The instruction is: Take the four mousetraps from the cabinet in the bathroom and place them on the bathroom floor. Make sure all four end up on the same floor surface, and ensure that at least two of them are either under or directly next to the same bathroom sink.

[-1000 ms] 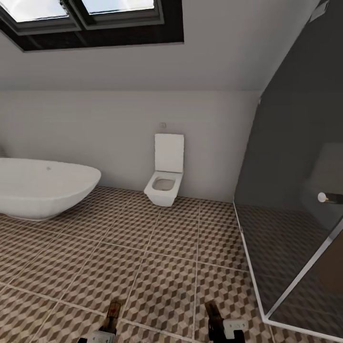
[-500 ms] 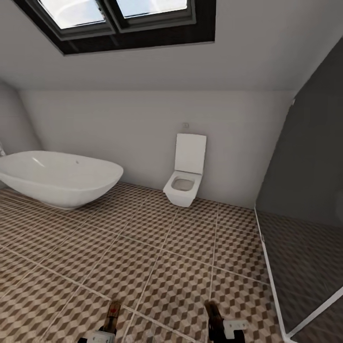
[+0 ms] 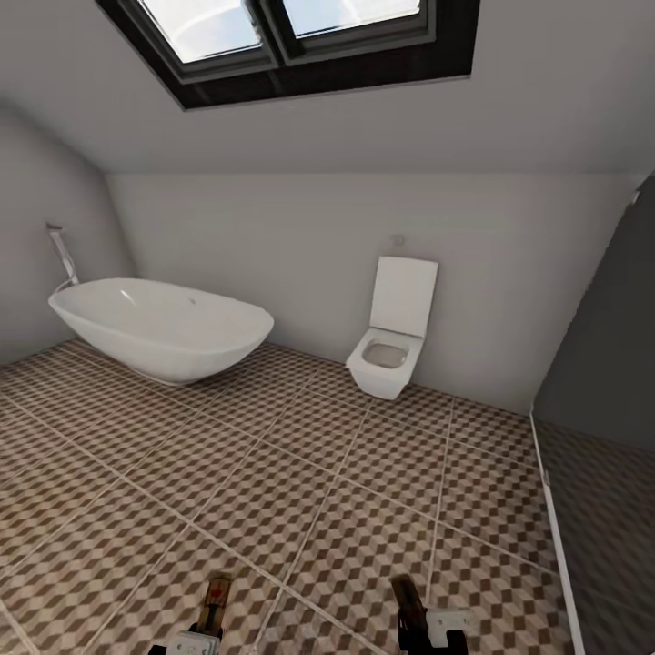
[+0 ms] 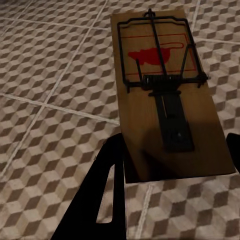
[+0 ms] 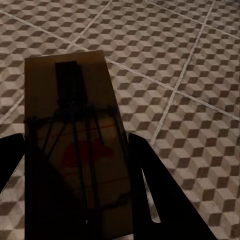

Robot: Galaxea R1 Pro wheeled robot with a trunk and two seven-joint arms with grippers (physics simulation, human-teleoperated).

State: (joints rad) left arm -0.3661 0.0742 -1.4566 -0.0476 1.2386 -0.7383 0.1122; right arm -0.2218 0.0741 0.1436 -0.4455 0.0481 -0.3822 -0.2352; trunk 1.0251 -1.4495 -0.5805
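My left gripper (image 3: 216, 611) sits at the bottom of the head view, shut on a brown wooden mousetrap (image 3: 217, 596). In the left wrist view this mousetrap (image 4: 165, 95) lies flat between the black fingers (image 4: 107, 190), its wire bar and red mark facing up. My right gripper (image 3: 409, 608) is shut on a second mousetrap (image 3: 407, 593). The right wrist view has that mousetrap (image 5: 75, 150) in shadow between the fingers (image 5: 160, 195). Both are held above the cube-patterned bathroom floor (image 3: 318, 473). The cabinet is out of view.
A white freestanding bathtub (image 3: 164, 329) stands at the left against the sloped wall. A wall-hung white toilet (image 3: 391, 341) is at the back, right of centre. A dark glass shower panel (image 3: 600, 382) closes the right side. A skylight (image 3: 291, 27) is overhead.
The camera has turned left, so the bathtub and toilet slid to the right in the picture and the shower panel moved toward the edge. Both grippers still hold their mousetraps.
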